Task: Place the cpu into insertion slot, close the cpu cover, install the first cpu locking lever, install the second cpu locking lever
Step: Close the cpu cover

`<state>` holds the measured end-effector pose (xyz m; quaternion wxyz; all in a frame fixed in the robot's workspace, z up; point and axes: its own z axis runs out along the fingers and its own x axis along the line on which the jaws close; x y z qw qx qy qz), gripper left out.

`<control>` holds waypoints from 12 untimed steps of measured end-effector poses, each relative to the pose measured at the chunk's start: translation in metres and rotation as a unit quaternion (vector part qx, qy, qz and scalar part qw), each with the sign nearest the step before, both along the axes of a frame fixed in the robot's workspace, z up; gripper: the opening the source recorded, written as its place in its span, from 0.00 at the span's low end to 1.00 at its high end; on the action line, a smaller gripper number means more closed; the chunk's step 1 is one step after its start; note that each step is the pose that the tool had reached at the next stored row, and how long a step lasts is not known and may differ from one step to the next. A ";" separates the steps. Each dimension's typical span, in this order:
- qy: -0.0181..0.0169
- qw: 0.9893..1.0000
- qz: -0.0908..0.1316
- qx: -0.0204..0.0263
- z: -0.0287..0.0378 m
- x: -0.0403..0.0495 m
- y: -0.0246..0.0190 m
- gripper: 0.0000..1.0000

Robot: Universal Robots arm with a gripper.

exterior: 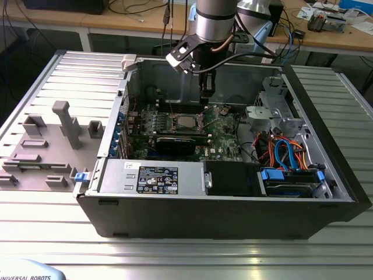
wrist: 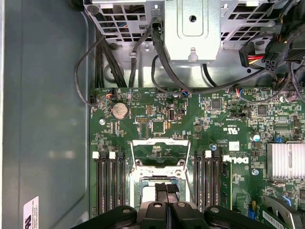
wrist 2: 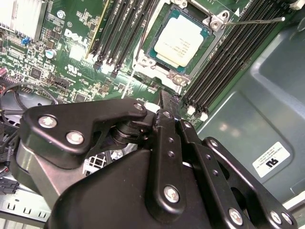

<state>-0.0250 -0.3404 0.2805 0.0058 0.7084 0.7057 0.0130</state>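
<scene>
The cpu point(wrist 2: 178, 38), a flat silver square, lies in the insertion slot point(wrist 2: 144, 59) on the green motherboard point(wrist: 143, 119); in the exterior view the cpu point(exterior: 185, 121) shows in the middle of the board. The cpu cover point(wrist: 159, 144) is swung open, and green board shows through its window. A thin locking lever point(wrist 2: 252, 20) sticks out free from one socket corner. My gripper point(wrist: 167, 191) hangs well above the board, on the open cover's side of the cpu, its black fingers shut with nothing between them. It is also seen from behind point(wrist 2: 164, 98) and from outside point(exterior: 205, 98).
Black memory slots point(wrist: 108, 181) run along both sides of the socket. A metal drive cage point(wrist: 193, 28) with black cables rises beyond the board, and a finned heatsink point(wrist: 285, 160) sits to one side. The case walls point(exterior: 204, 216) ring the board; a grey fixture plate point(exterior: 46, 146) lies at the exterior view's left.
</scene>
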 end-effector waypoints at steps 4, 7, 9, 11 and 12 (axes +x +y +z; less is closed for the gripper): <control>0.000 1.000 0.000 0.000 0.0000 0.0020 0.0000 0.11; 0.000 1.000 0.000 0.000 0.0000 0.0022 0.0000 0.11; 0.000 1.000 0.000 0.000 0.0000 0.0027 0.0000 0.11; 0.000 1.000 0.000 0.000 0.0000 0.0043 0.0000 0.11; 0.000 1.000 0.000 0.000 -0.0001 0.0061 0.0000 0.11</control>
